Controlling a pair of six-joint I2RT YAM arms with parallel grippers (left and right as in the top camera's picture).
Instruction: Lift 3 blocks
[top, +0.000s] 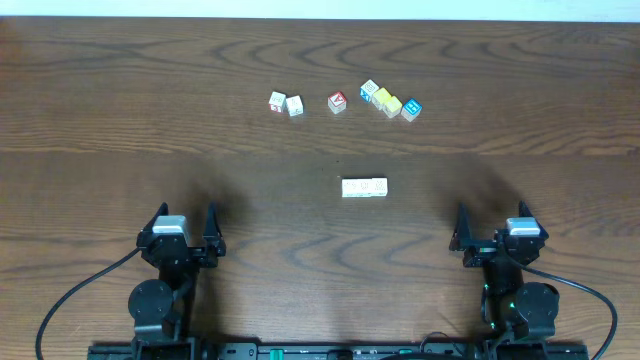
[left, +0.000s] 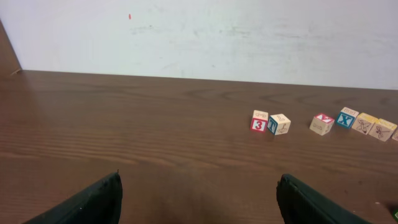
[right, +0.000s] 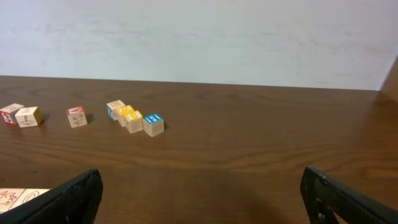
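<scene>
Three small cream-white blocks (top: 364, 187) with faint reddish-brown marks lie touching in a short straight row on the desk (top: 100, 120), slightly right of its middle, about halfway between the far and near edges. Toward the far edge sits a loose line of other cubes (top: 390, 102) with red, yellow and blue faces. By the near edge, the left gripper (top: 186, 228) and right gripper (top: 493, 228) both gape wide, holding nothing, well apart from the blocks.

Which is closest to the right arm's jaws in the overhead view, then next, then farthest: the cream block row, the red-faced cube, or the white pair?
1. Cream block row, table centre, nearest.
2. Red-faced cube, middle of the back line.
3. White pair, back line's left end, farthest.
</scene>
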